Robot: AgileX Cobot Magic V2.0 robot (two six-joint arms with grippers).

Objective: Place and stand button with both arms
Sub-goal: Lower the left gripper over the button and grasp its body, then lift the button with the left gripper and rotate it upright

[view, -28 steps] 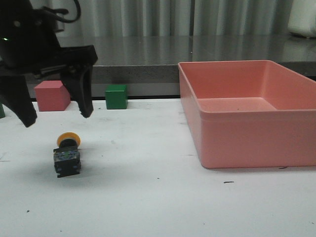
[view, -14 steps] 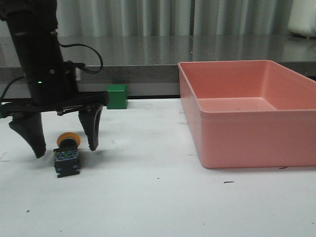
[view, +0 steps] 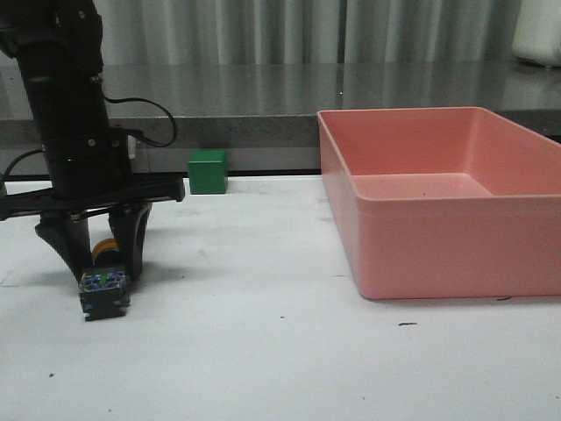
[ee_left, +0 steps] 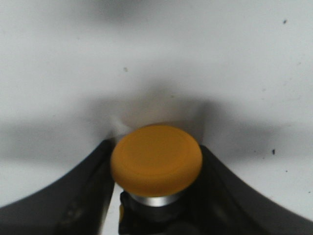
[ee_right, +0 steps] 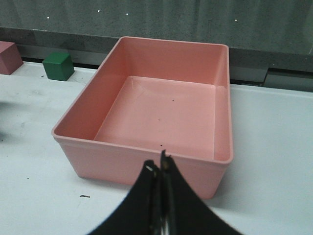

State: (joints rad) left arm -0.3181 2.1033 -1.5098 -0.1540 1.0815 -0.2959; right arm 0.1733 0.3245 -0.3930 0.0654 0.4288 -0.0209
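The button point(view: 105, 292) lies on its side on the white table at the left, blue-green base towards the camera and yellow cap away. My left gripper point(view: 105, 270) is down over it, a finger on each side, closed in on the black body just behind the cap. In the left wrist view the yellow cap point(ee_left: 156, 159) fills the space between the dark fingers point(ee_left: 230, 196) of the gripper point(ee_left: 156, 200). My right gripper point(ee_right: 160, 164) is shut and empty, held above the table in front of the pink tray; it is out of the front view.
A large empty pink tray point(view: 438, 254) stands at the right, also in the right wrist view point(ee_right: 146, 147). A green cube point(view: 208, 171) sits at the table's back edge point(ee_right: 58, 67). A pink cube point(ee_right: 9, 56) is at the far back left, hidden behind the left arm in front.
My left gripper came down from above the table to the button and its fingers closed in around it. The button shifted slightly left and towards the camera.
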